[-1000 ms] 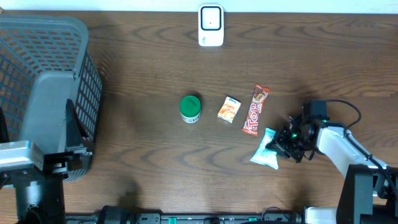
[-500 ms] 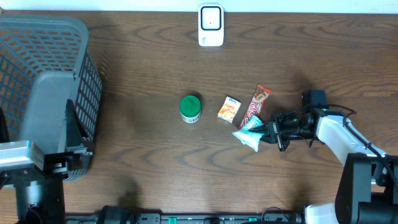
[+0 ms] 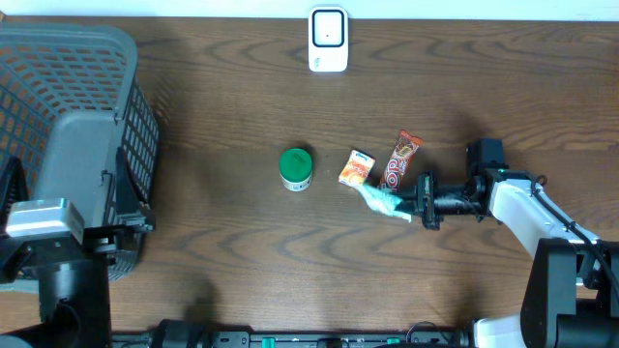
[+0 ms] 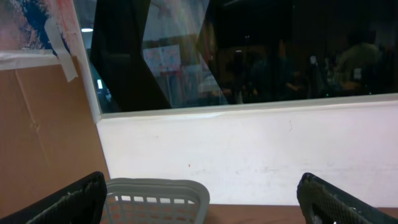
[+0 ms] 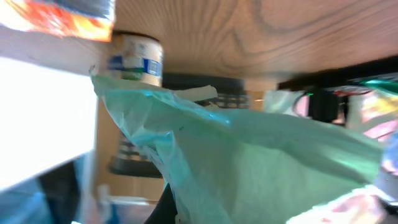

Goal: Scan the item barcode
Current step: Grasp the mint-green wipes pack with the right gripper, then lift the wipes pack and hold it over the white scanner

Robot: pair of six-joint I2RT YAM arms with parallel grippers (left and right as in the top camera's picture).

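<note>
My right gripper [image 3: 408, 204] is shut on a pale teal packet [image 3: 383, 200], held off the table just right of the table's middle, its jaws pointing left. In the right wrist view the teal packet [image 5: 261, 155] fills the lower middle of the frame and hides most of the fingers. No barcode shows on it. The white scanner [image 3: 328, 40] stands at the back edge, well away from the packet. My left gripper [image 4: 202, 208] stands open with nothing between its fingers, facing the basket rim [image 4: 155, 186] and the wall behind it.
A green-lidded can [image 3: 296, 168], a small orange packet [image 3: 356, 169] and a red snack bar [image 3: 398, 159] lie mid-table, just left of and behind the held packet. A grey basket [image 3: 68, 116] fills the left side. The left arm [image 3: 44, 227] sits beside it.
The right gripper has lifted the teal packet off the table, carried it left towards the snack bar and turned its wrist. The left arm has shifted slightly.
</note>
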